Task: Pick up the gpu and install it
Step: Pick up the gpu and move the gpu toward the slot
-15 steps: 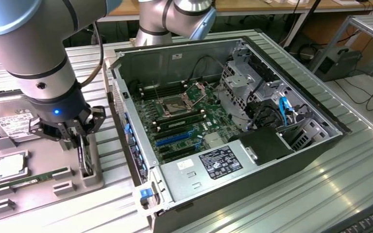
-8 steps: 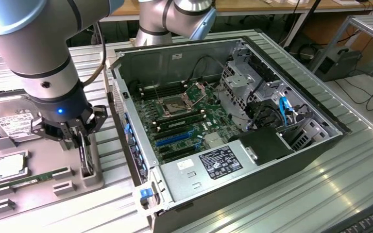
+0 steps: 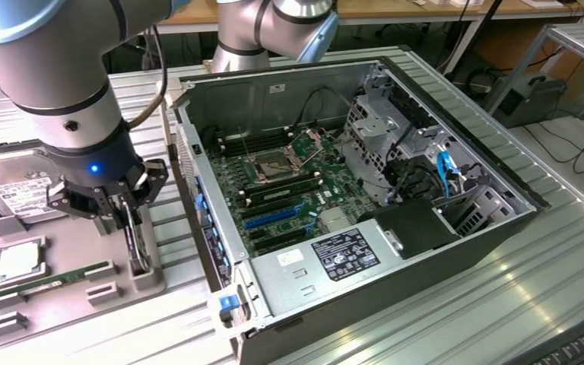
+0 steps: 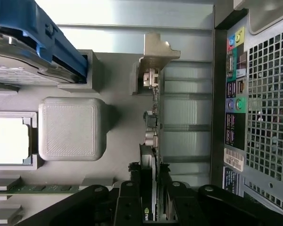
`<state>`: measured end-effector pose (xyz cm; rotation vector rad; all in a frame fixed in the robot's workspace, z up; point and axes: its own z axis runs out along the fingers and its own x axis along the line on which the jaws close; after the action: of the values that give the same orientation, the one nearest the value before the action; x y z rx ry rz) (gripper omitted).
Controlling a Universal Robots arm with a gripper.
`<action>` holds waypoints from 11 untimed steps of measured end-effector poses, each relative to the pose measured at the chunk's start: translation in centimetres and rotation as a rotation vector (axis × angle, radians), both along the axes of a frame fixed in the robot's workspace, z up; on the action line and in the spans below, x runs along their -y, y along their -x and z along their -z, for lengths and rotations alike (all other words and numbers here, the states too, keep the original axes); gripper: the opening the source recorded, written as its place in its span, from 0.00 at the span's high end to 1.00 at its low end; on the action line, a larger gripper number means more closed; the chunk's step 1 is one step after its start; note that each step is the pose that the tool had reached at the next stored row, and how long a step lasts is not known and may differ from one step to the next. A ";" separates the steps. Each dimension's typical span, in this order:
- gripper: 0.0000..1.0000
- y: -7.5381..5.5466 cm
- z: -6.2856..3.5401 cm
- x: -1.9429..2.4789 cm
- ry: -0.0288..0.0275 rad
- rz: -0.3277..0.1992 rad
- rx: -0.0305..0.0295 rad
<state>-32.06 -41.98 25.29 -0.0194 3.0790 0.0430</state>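
While the gripper (image 3: 128, 220) is seen closed on the upright gpu (image 3: 140, 255) in its gray holder (image 3: 150, 280) beside the open computer case (image 3: 444, 281), the card should be lifted straight, untilted.

Silver-grey tubular arm (image 3: 54, 84), pale blue joint caps (image 3: 318, 47), black cable (image 3: 156, 84) at its 3 o'clock, black wrist (image 3: 94, 152) with blue light (image 3: 93, 169), black gripper (image 3: 134, 255)

gpu (image 4: 151, 120): fan face unseen, edge-on | hard drive (image 3: 13, 190): part behind arm (image 3: 58, 76)
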 end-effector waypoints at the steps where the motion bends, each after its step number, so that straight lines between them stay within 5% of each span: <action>1: 0.74 0.0 -0.23 0.00 0.0000 -0.001 0.0000; 11: 0.74 -0.1 -4.75 0.01 0.0001 -0.010 -0.0034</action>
<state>-31.94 -41.98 30.05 -0.0345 3.0824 0.0435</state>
